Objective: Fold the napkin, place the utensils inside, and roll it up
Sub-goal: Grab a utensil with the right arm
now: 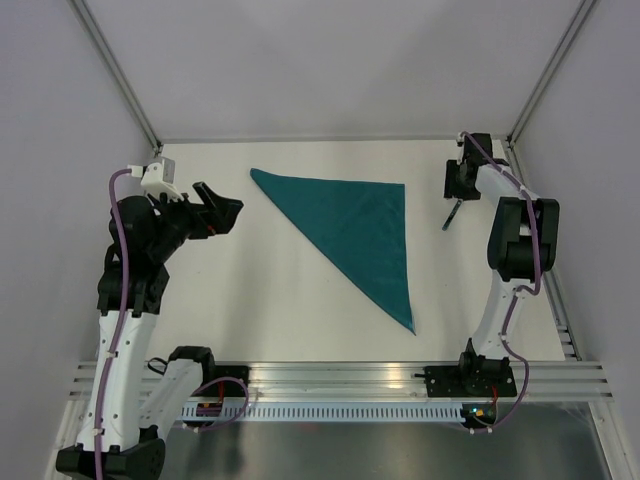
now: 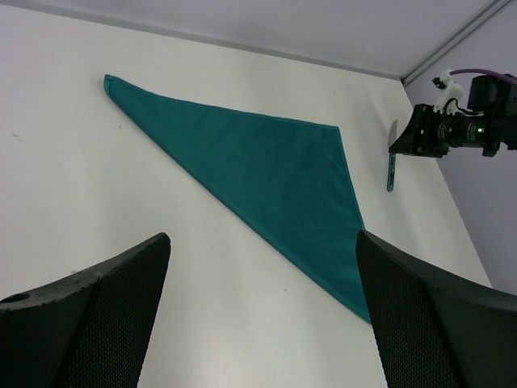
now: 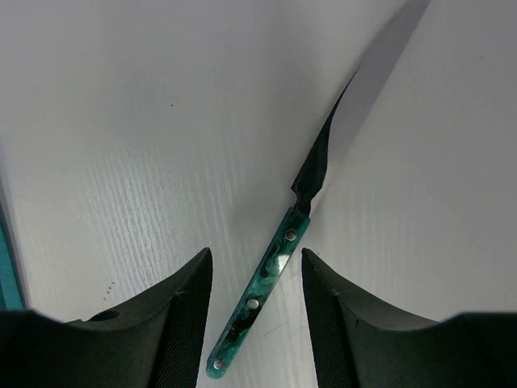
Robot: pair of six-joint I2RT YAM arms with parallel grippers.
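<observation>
We find the white table (image 1: 250, 290) smooth and hard. A thin knife lying flat on it gives the fingers little to bite on, so in our judgement a closing grip may skid it away or catch only one edge. The napkin (image 1: 355, 225), at the centre of the top view, is teal cloth with a slight sheen, folded into a flat triangle; dragging the knife onto it could ruck the fold. The left gripper (image 1: 222, 200), upper left, gapes wide and is empty. The right gripper (image 3: 255, 255), upper right, stands parted astride the knife (image 3: 305, 190) and grips nothing. The knife has a marbled green riveted handle and a slim, dark, curved blade.
</observation>
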